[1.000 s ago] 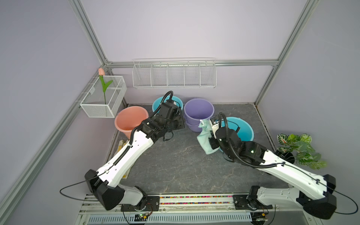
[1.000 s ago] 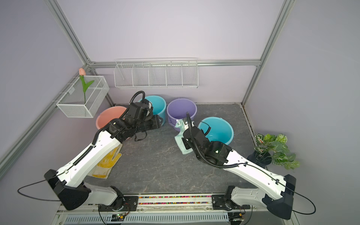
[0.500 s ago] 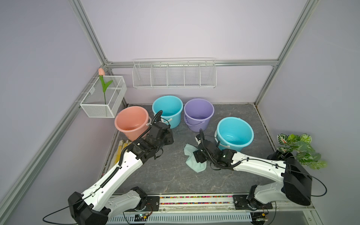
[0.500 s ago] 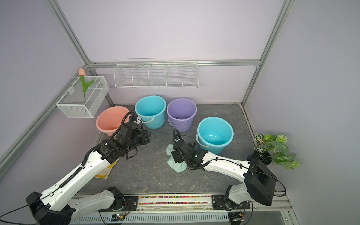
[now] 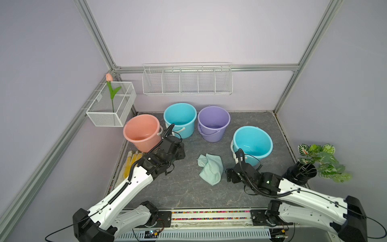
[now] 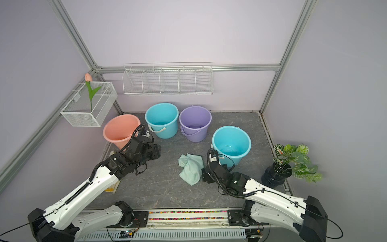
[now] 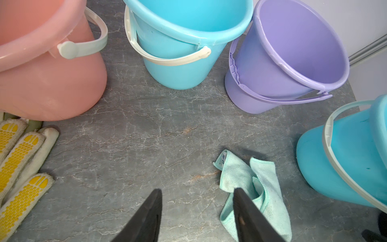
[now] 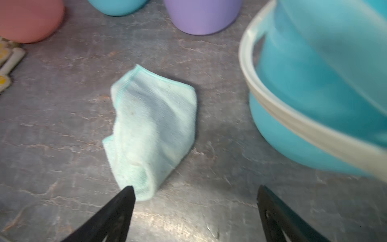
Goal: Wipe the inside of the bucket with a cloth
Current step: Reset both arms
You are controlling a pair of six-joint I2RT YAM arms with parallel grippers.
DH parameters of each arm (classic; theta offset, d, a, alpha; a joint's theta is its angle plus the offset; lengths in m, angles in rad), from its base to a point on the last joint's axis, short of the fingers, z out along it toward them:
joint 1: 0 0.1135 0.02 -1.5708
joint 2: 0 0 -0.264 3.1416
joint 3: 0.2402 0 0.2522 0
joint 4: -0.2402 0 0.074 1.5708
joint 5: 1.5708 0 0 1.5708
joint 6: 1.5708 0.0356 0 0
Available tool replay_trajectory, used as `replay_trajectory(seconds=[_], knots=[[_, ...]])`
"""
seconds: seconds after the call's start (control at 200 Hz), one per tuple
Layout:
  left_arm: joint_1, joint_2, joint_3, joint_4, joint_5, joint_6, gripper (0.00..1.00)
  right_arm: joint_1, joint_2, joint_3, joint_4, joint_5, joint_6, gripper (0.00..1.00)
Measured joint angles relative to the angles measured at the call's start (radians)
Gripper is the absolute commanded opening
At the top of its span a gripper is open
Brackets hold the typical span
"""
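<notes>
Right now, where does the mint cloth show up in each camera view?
In both top views: cloth crumpled mid-floor, near the lone blue bucket.
Left wrist: cloth on the floor, beside that bucket.
Right wrist: mid-picture, bucket alongside.
Shared landmark: that bucket, right beside the cloth.

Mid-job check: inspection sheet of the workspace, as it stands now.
Surface: grey mat, no spill seen.
Job's things: cloth crumpled on the mat, unheld; pink bucket, far teal bucket, purple bucket, near teal bucket upright.
Clutter: dotted glove at the mat's edge.
Grippers: left gripper open, empty; right gripper open, empty, beside the cloth.
Cables: right wrist cable loops close to the near teal bucket.
Surroundings: wire shelf, basket with tulip, potted plant.
</notes>
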Motion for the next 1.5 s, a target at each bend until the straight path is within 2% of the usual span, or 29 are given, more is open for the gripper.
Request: replay_trajectory(seconds=[0.195, 0.38, 0.495, 0.645, 0.785, 0.95, 1.13, 1.275, 1.5], knots=[[0.0, -0.031, -0.038, -0.003, -0.044, -0.013, 0.64, -0.035, -0.201, -0.149, -0.069, 0.116, 0.053, 0.9], [0.0, -0.085, -0.087, -0.01, -0.103, -0.013, 0.73, -0.211, -0.238, -0.236, 0.023, 0.15, -0.037, 0.89], [0.0, -0.116, -0.117, -0.014, -0.148, -0.015, 0.78, -0.332, -0.201, -0.254, 0.146, 0.116, -0.116, 0.89], [0.0, -0.16, -0.163, -0.022, -0.223, -0.015, 0.82, -0.428, -0.134, -0.269, 0.306, 0.057, -0.213, 0.89], [0.008, -0.185, -0.196, -0.034, -0.336, -0.004, 0.86, -0.528, -0.08, -0.295, 0.456, -0.034, -0.278, 0.89], [0.046, -0.186, -0.227, -0.023, -0.485, 0.036, 0.88, -0.611, -0.018, -0.287, 0.537, -0.148, -0.314, 0.89], [0.084, -0.145, -0.285, 0.099, -0.687, 0.111, 0.88, -0.657, 0.062, -0.204, 0.513, -0.246, -0.332, 0.89], [0.109, -0.088, -0.36, 0.252, -0.798, 0.183, 0.89, -0.671, 0.089, -0.111, 0.434, -0.276, -0.373, 0.89], [0.167, -0.009, -0.537, 0.567, -0.85, 0.324, 0.9, -0.705, 0.129, -0.065, 0.4, -0.28, -0.48, 0.89]])
